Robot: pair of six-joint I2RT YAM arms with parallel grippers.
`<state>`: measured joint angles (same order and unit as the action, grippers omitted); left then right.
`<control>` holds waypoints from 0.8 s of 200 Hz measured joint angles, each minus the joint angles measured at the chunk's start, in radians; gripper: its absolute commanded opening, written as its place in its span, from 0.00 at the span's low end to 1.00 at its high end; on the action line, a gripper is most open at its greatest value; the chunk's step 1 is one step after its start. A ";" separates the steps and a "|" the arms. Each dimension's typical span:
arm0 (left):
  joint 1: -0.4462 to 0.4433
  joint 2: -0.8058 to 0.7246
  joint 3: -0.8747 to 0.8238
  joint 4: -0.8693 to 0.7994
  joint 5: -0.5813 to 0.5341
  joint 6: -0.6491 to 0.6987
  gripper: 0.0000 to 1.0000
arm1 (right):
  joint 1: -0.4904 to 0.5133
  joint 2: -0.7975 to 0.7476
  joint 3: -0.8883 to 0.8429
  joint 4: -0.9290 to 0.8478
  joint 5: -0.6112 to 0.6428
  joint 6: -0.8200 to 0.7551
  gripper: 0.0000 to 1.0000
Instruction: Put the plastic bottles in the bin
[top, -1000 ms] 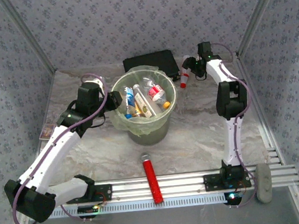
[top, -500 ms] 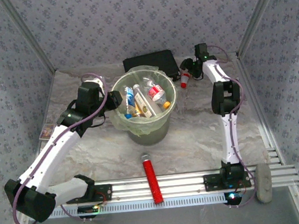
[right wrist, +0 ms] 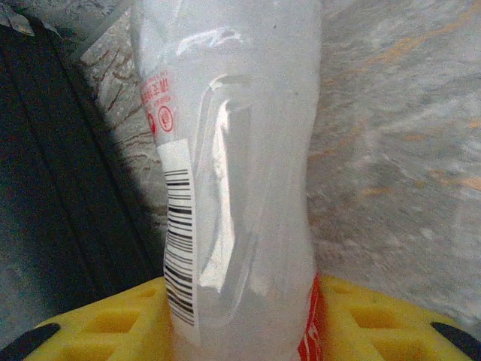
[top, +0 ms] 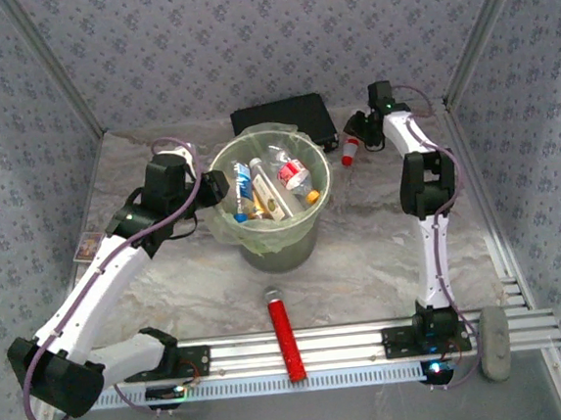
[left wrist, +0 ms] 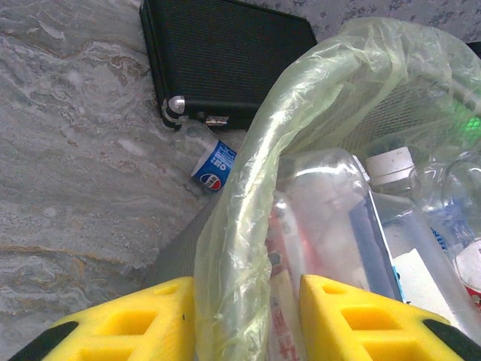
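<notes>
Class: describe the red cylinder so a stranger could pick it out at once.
Find the big round bin with the pale green liner. Nearer the arms' bases, a red cylinder with a grey cap lies alone. Unlike the clear plastic bottles, it is opaque.

The round bin [top: 279,251] with a pale green bag sits mid-frame, bottles [top: 271,186] piled inside. A clear red-capped bottle [top: 350,149] tilts upper right.

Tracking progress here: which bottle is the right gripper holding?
The clear, red-capped bottle beside the black case; the other bottles lie in the bin or loose on the table.
</notes>
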<state>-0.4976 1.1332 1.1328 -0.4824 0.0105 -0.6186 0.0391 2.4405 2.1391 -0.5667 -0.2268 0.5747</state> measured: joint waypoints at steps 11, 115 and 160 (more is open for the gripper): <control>0.000 -0.001 0.000 -0.002 0.000 0.000 0.41 | -0.008 -0.045 -0.027 -0.010 0.002 -0.018 0.44; 0.000 -0.020 0.000 -0.010 0.001 0.000 0.40 | -0.005 -0.662 -0.149 -0.234 -0.168 -0.211 0.44; 0.000 -0.020 0.000 0.008 0.003 -0.001 0.40 | 0.199 -0.750 -0.087 -0.342 -0.284 -0.233 0.45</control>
<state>-0.4976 1.1130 1.1324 -0.4740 0.0139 -0.6193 0.2382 1.6909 2.0525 -0.9085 -0.5110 0.3416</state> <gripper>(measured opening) 0.405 0.447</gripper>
